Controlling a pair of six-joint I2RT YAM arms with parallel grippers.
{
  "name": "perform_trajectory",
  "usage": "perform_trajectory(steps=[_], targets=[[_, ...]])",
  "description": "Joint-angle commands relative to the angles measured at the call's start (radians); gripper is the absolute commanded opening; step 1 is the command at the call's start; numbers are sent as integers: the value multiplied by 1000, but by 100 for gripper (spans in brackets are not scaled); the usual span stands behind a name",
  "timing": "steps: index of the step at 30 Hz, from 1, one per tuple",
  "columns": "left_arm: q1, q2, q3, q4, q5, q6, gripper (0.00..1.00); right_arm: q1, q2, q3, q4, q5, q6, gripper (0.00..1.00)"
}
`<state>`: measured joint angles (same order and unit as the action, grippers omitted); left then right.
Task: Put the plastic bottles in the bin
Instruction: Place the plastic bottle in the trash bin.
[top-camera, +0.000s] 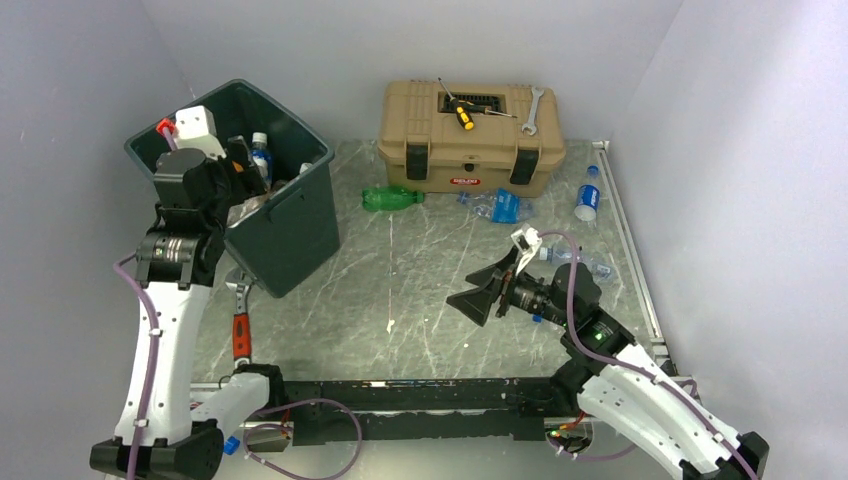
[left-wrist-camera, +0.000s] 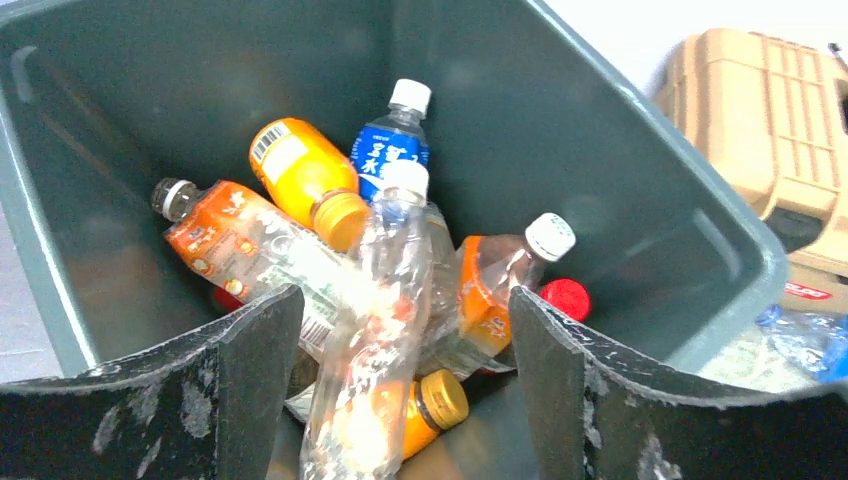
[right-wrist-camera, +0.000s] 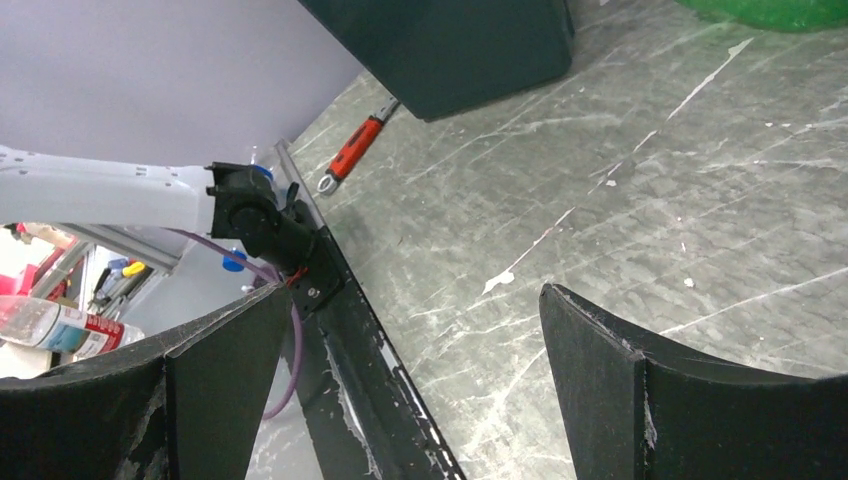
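Note:
The dark green bin (top-camera: 290, 215) stands at the back left. My left gripper (top-camera: 245, 165) hovers over its opening with jaws wide open (left-wrist-camera: 405, 300). Inside the bin (left-wrist-camera: 600, 150) lie several bottles: an orange one (left-wrist-camera: 300, 165), a blue-labelled one (left-wrist-camera: 392, 145) and a clear crushed one (left-wrist-camera: 375, 330) that shows between my fingers without touching either. On the table lie a green bottle (top-camera: 390, 198), a crushed clear bottle (top-camera: 500, 205), a blue-labelled bottle (top-camera: 587, 200) and a clear bottle (top-camera: 590, 265). My right gripper (top-camera: 487, 285) is open and empty above the table (right-wrist-camera: 415, 295).
A tan toolbox (top-camera: 470, 140) stands at the back with a yellow-handled screwdriver (top-camera: 460, 110) and a silver wrench (top-camera: 530, 110) on its lid. An orange-handled wrench (top-camera: 241, 325) lies in front of the bin and shows in the right wrist view (right-wrist-camera: 355, 150). White walls close in three sides.

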<state>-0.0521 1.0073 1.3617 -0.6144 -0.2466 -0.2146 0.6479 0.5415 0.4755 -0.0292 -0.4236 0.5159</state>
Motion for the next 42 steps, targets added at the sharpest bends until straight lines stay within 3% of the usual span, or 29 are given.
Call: perform_trajectory(steps=[1,5,10,15,19,24,32,42], targets=[[-2,-42,16,-3,105,5,81,2,35,70,82,19,13,100],[-2,-119,-42,69,210,3,86,2,97,109,111,38,53,100],[-2,-190,-90,154,251,-45,99,2,202,208,153,116,116,100],[-2,-214,-133,215,285,-57,99,5,409,368,254,168,198,100],[-7,-256,-153,196,227,-49,100,26,627,581,151,244,191,100],[-21,-290,-121,78,-2,-64,99,57,807,733,145,262,203,100],[-25,-342,-78,36,-225,-99,100,67,835,641,215,242,218,100],[-25,-298,13,-215,-169,-423,100,67,683,474,215,256,236,100]])
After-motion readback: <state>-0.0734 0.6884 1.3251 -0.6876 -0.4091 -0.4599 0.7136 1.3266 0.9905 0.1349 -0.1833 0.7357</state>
